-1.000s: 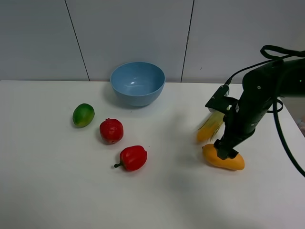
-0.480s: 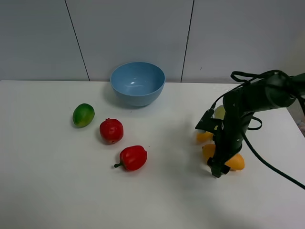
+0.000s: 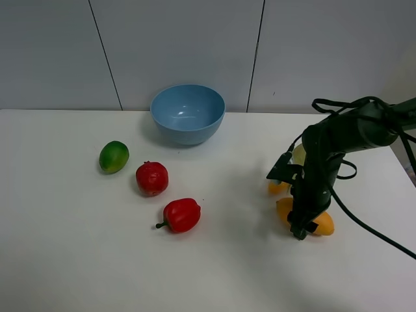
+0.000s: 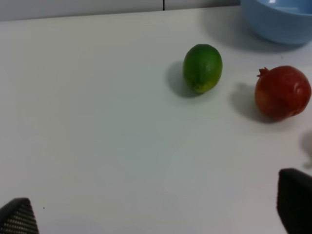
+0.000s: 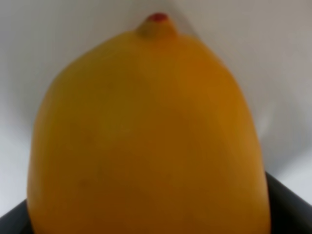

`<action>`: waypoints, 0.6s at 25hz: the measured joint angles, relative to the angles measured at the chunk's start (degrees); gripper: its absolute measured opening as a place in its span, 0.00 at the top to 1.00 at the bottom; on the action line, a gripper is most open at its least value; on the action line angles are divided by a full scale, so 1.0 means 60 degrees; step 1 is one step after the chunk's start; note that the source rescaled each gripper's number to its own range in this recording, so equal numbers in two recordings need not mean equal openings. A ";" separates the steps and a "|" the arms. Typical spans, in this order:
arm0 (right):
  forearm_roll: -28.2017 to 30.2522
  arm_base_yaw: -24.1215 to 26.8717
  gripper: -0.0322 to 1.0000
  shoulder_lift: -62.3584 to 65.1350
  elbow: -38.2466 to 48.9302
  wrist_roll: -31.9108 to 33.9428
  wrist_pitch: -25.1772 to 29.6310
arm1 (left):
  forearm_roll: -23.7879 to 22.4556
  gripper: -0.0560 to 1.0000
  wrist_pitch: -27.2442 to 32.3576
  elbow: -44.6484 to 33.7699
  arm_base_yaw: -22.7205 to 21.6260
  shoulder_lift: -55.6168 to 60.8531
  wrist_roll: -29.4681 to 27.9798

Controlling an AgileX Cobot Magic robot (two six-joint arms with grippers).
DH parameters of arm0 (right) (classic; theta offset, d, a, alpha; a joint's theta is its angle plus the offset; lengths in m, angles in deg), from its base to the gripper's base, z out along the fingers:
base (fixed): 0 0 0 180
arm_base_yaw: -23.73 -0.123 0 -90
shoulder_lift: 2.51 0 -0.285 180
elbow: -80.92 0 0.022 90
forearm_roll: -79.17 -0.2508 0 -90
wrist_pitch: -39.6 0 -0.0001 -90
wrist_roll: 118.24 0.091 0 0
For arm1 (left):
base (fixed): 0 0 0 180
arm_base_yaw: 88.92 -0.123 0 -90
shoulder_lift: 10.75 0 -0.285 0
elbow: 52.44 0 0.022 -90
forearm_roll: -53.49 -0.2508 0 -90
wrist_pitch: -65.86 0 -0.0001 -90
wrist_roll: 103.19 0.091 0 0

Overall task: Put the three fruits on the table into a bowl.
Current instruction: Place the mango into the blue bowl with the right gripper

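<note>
Now rt end effector (image 3: 303, 227) straddles mango (image 5: 146, 136); contact unclear.

Right arm (image 3: 351, 133) bent down — right pincer (image 3: 302, 227) low, left pincer (image 4: 157, 210) (spread)

Wide and bare across the middle of the bench (image 3: 240, 195), from the pepper (image 3: 181, 215) over to the right tool (image 3: 300, 229). Open from above into the bowl (image 3: 188, 133) at the back. Crowded on the left by lime (image 3: 114, 156), pomegranate (image 3: 152, 178) and pepper, all near one another yet apart, with narrow gaps between. Hemmed in on the right by corn (image 3: 279, 187) just behind the mango (image 3: 322, 223), both under the right arm. Unobstructed along the front edge.
</note>
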 joint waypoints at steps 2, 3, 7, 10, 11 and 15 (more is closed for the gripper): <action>-0.0076 0.0000 0.96 0.0050 -0.0019 0.0000 0.0207 | 0.0000 0.00 0.0000 0.0000 0.0000 0.0000 0.0000; -0.0110 0.0000 0.96 0.0088 -0.0087 0.0000 0.0326 | 0.0000 0.00 0.0000 0.0000 0.0000 0.0000 0.0000; -0.0214 0.0000 0.96 0.0824 -0.0672 0.0022 0.1007 | 0.0000 0.00 0.0000 0.0000 0.0000 0.0000 0.0000; -0.0538 0.0000 0.96 0.1610 -0.1483 0.0330 0.1598 | 0.0000 0.00 0.0000 0.0000 0.0000 0.0000 0.0000; -0.0755 0.0000 0.96 0.1864 -0.1753 0.0483 0.1697 | 0.0000 0.00 0.0000 0.0000 0.0000 0.0000 0.0000; -0.1787 0.0000 0.96 0.2299 -0.3384 0.0797 0.1890 | 0.0000 0.00 0.0000 0.0000 0.0000 0.0000 0.0000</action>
